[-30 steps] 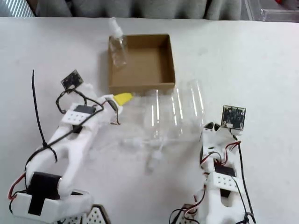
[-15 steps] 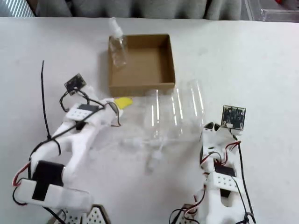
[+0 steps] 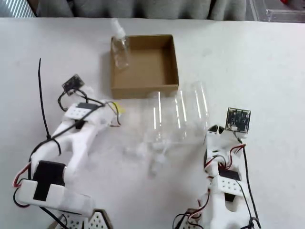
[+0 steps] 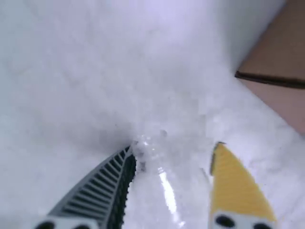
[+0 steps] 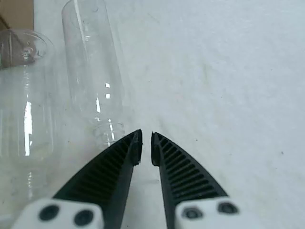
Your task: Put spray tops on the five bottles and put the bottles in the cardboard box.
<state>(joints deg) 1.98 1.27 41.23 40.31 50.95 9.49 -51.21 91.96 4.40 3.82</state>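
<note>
The cardboard box (image 3: 143, 89) stands at the back middle of the table, and one capped bottle (image 3: 120, 50) leans inside its left wall. Three clear uncapped bottles (image 3: 178, 114) lie side by side in front of the box. Loose spray tops (image 3: 151, 151) lie just in front of them. My left gripper (image 3: 116, 110) is in front of the box's left corner. Its grey and yellow fingers are shut on a clear bottle (image 4: 164, 191), whose neck points away past the fingertips, with the box corner (image 4: 281, 62) beyond. My right gripper (image 5: 146, 136) is shut and empty beside the neck of the rightmost bottle (image 5: 93, 81).
A clear plastic container (image 3: 279, 12) sits at the far right back edge. A black cable tie (image 3: 43, 100) sticks up from the left arm. Bare white table lies to the right of the bottles and left of the box.
The left arm has stayed at about the same spot near the box's front edge, and its yellow finger is now mostly hidden from above. The right arm has not moved.
</note>
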